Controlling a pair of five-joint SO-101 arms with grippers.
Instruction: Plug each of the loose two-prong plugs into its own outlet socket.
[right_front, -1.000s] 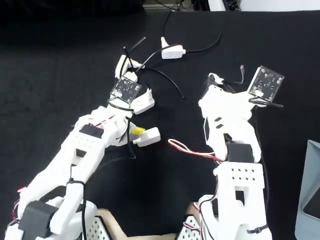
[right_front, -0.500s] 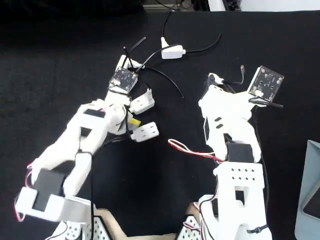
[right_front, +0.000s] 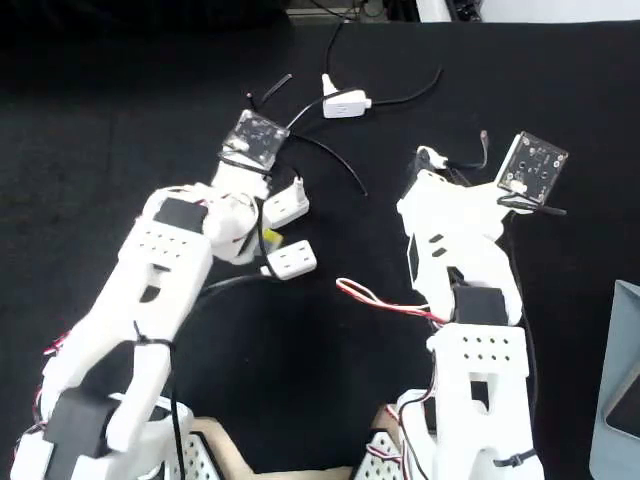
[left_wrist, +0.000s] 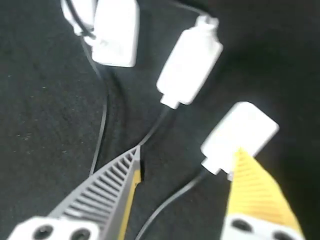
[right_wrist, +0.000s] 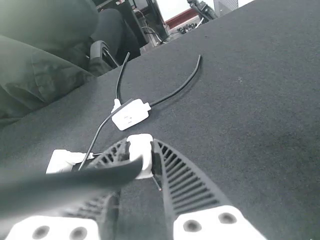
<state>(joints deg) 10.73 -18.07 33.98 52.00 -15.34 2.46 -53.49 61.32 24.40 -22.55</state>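
- The left gripper (left_wrist: 187, 155) hangs spread above a black cloth table (right_front: 100, 120), a white corded two-prong plug (left_wrist: 190, 67) and a white outlet socket block (left_wrist: 240, 132) just ahead.
- The right gripper (right_wrist: 142, 144) pinches a small white plug piece (right_wrist: 140, 160).

I read tabletop (right_front: 90, 120) plain black | plug (right_front: 286, 205) white | outlet socket (right_front: 346, 103) white | cords (right_front: 335, 160) black | left fingers (left_wrist: 255, 195) one yellow, one pale grey and ribbed | left arm (right_front: 150, 290) and right arm (right_front: 470, 250) white | wire (right_front: 385, 303) red and white
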